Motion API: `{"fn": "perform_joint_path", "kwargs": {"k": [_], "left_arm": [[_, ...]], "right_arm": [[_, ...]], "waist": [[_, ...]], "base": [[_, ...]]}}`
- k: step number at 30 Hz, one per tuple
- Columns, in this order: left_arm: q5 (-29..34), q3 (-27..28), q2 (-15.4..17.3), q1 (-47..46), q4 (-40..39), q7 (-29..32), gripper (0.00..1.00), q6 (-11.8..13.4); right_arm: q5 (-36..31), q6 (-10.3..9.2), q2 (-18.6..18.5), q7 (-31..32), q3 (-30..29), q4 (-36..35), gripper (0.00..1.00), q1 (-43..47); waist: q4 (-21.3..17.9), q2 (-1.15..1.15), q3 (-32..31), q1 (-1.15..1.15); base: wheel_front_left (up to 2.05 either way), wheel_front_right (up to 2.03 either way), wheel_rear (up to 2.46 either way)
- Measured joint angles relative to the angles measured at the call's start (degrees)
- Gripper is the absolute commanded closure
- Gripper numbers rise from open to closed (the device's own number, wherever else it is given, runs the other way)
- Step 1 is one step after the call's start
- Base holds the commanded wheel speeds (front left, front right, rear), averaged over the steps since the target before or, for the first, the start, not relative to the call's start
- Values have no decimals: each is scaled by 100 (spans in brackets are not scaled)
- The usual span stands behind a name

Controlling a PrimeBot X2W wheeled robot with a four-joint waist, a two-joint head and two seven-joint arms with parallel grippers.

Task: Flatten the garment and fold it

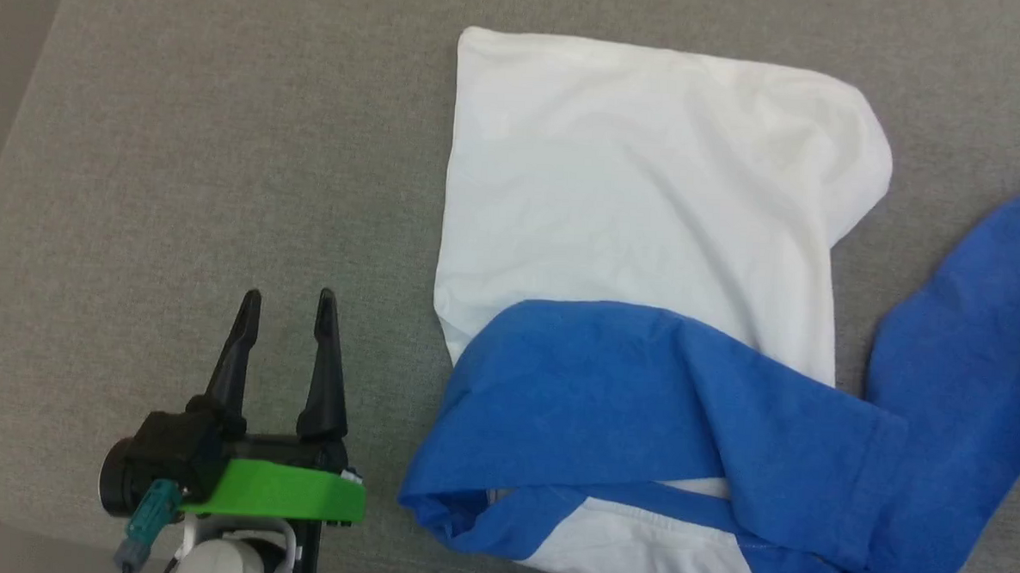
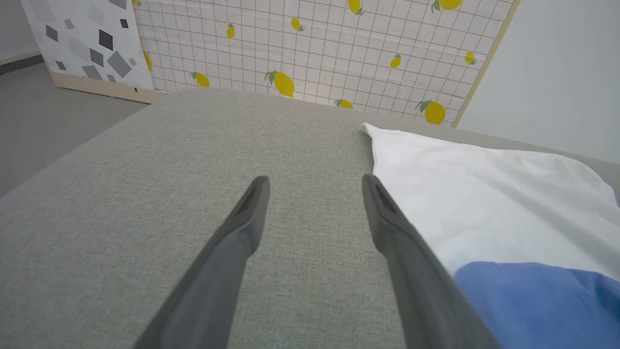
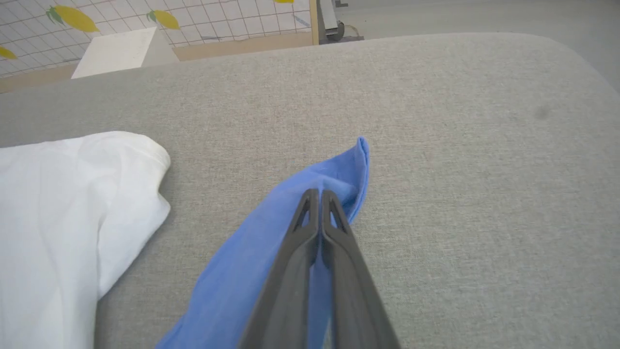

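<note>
Pinching together on the blue sleeve point(image 3: 261, 242) of the garment point(image 1: 644, 180), the right gripper point(image 3: 319, 193) had the cloth clamped, the sleeve's end poking just past its fingertips (the white body lay off to its left). The left gripper point(image 1: 290, 297) hovered with fingers spread apart above the grey cushion point(image 1: 181, 134), with the garment's white edge near its right side and not touching it.
</note>
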Motion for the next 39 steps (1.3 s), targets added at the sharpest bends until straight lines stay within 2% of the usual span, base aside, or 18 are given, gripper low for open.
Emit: {"fn": "perform_joint_path", "kwargs": {"k": [13, 19, 28, 39], "left_arm": [[0, 174, -3, 520, -19, 0, 0, 20], [0, 282, -4, 715, -57, 0, 0, 51], [0, 263, -4, 789, -80, 0, 0, 49], [-12, 196, -4, 854, -25, 0, 0, 49]], "right_arm": [[125, 0, 315, -125, -1433, -533, 100, 1011], [149, 0, 350, -132, -1648, -913, 100, 1232], [302, 0, 369, 26, -514, -1710, 100, 1249], [497, 0, 375, 274, 1323, -2162, 100, 1248]], "waist": [[-153, 0, -785, 0], [-280, 0, -1097, 0], [-338, 0, -1297, 0], [-149, 0, -1451, 0]], "base": [[0, 0, 0], [0, 0, 0], [0, 0, 0], [0, 0, 0]]}}
